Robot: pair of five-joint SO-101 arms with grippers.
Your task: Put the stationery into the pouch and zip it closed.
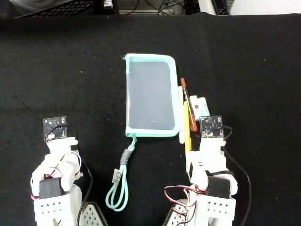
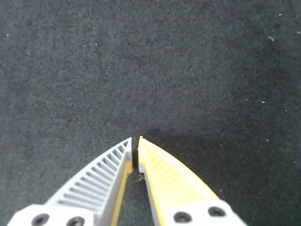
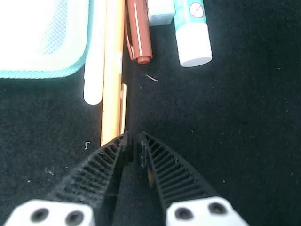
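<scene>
Stationery [image 1: 187, 127] (orange pencil [image 3: 112, 70], brown pen [image 3: 137, 28], glue stick [image 3: 192, 33]) is lying beside the mint-green mesh pouch [image 1: 150, 94], unpacked; left gripper [image 2: 136, 140] and right gripper [image 3: 134, 136] are sitting pressed together.

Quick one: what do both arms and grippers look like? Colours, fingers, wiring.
The left arm and right arm are white shells with black servos and red, white and black wires. Each wrist carries a black circuit board. The left gripper has one pale grey ribbed finger and one yellow; the right gripper has two black ribbed fingers on a white base.
</scene>
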